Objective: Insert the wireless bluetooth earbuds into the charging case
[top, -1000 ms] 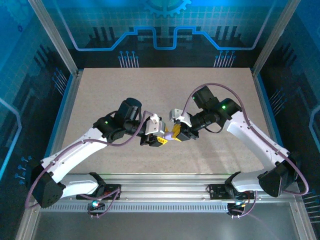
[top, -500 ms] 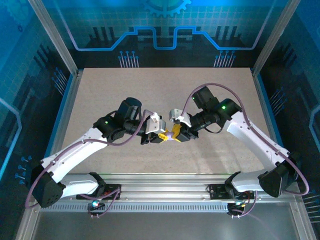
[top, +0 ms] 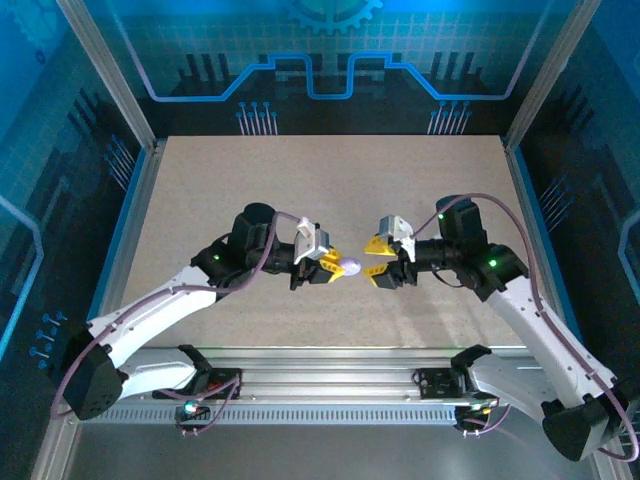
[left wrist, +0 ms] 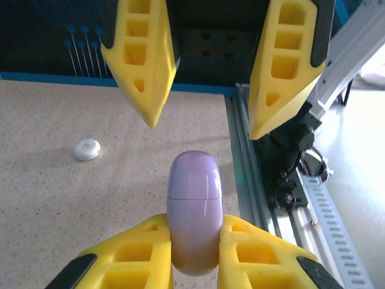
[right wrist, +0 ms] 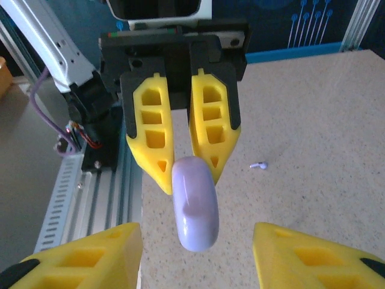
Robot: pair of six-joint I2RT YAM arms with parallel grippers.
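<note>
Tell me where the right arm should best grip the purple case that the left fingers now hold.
Probably the free rounded end of the charging case, above its seam, which sticks out past the left gripper's shut fingers. Come head-on from the right: the right gripper faces it there, fingers open on both sides of that end.

speckled table, white disc, purple earbud

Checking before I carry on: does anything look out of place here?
Yes. A tiny earbud lies loose on the table, and a white disc sits off on its own. Meanwhile the left gripper holds the lavender case, which looks closed, so nothing can go in.
</note>
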